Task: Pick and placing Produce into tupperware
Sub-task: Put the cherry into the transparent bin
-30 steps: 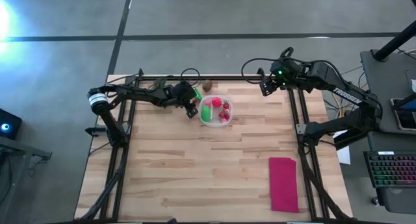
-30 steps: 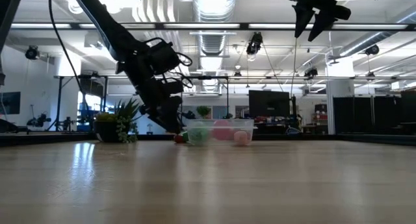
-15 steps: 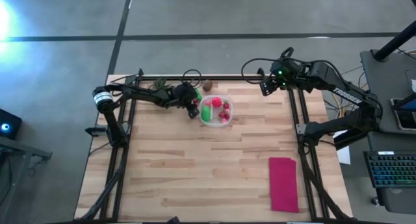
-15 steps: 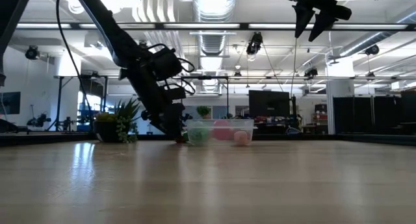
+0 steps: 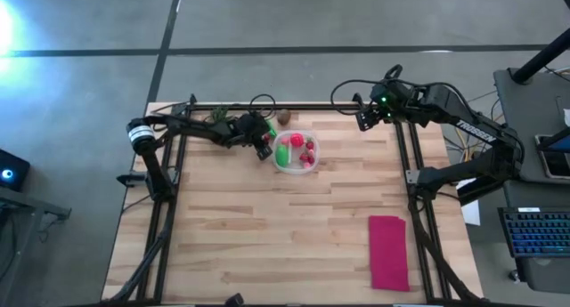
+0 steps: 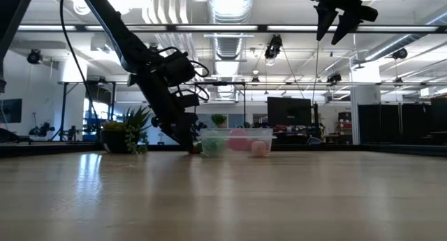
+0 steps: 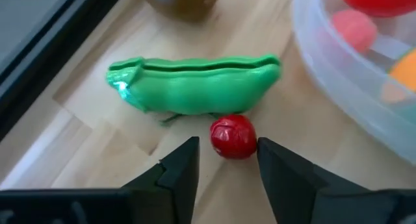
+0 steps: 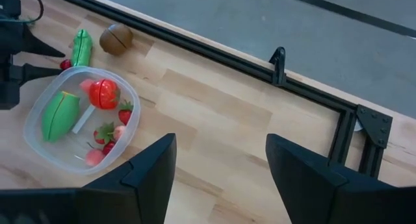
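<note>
The left gripper [image 7: 226,160] is low at the table [image 5: 267,227], just beside the tupperware [image 5: 295,151] on its left side. Its fingers [image 7: 179,169] are spread, and a small red ball [image 7: 233,136] lies on the table just ahead of the gap between their tips, not gripped. Directly behind the ball, touching it or nearly so, lies a green pea pod [image 7: 195,84], crosswise to the fingers. Beyond the pod sits a brown piece [image 7: 182,0], near the table's back rail. The tupperware's clear wall [image 7: 338,74] curves past close beside the ball.

Inside the tupperware, the right wrist view shows a green piece [image 8: 58,115], a red tomato-like piece [image 8: 104,92] and several small red and pink pieces [image 8: 107,136]. The pod [image 8: 80,47] and brown piece [image 8: 116,38] lie outside it, at the back.

The right gripper [image 5: 365,117] hangs high over the table's back right area, well apart from the tupperware, its fingers [image 8: 146,172] released and holding nothing. A magenta cloth [image 5: 388,251] lies flat near the table's front right.
</note>
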`<state>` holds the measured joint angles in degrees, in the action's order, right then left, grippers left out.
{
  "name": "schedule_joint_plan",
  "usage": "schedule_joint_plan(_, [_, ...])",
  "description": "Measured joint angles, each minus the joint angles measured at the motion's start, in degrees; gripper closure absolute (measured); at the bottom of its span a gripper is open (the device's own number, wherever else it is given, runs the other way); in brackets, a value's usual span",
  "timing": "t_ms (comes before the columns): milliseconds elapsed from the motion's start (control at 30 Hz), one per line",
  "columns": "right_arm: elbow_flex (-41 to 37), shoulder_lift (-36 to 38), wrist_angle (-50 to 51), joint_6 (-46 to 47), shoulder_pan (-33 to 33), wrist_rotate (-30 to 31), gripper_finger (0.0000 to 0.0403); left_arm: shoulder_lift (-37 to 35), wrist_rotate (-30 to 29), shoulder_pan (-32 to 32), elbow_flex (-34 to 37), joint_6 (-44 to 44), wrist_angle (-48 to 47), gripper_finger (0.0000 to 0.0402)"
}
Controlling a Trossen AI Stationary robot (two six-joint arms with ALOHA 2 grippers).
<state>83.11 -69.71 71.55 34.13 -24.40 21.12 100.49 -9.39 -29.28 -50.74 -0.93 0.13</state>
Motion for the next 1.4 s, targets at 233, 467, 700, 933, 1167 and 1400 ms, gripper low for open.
schedule_joint_plan(233, [0.0, 0.0, -0.09, 0.4, 0.0, 0.02, 0.0173, -0.02, 2.92, -1.15, 0.13, 0.02, 2.45, 0.0274])
schedule_joint_plan(467, [0.0, 0.0, -0.12, 1.24, -0.01, 0.12, 0.0173, 2.13, 6.1, -1.37, 0.0, 0.04, 2.29, 0.0275])
schedule_joint_plan(700, [0.0, -0.02, -0.05, 2.28, -0.02, 0.42, 0.0172, 3.63, 6.62, -1.4, -2.02, -0.15, 2.3, 0.0275])
schedule_joint_plan(933, [0.0, -0.01, -0.04, 2.54, -0.02, 1.14, 0.0172, 3.61, 6.31, -1.52, -2.93, -2.62, 2.37, 0.0289])
schedule_joint_plan(1167, [0.0, -0.02, -0.02, 2.49, -0.02, 1.42, 0.0173, 3.52, 6.05, -1.51, -2.95, -2.58, 2.05, 0.0334])
schedule_joint_plan(1400, [0.0, 0.0, 0.0, 2.45, -0.02, 1.42, 0.0172, 1.65, 5.77, -1.52, -3.04, -2.69, -0.64, 0.0339])
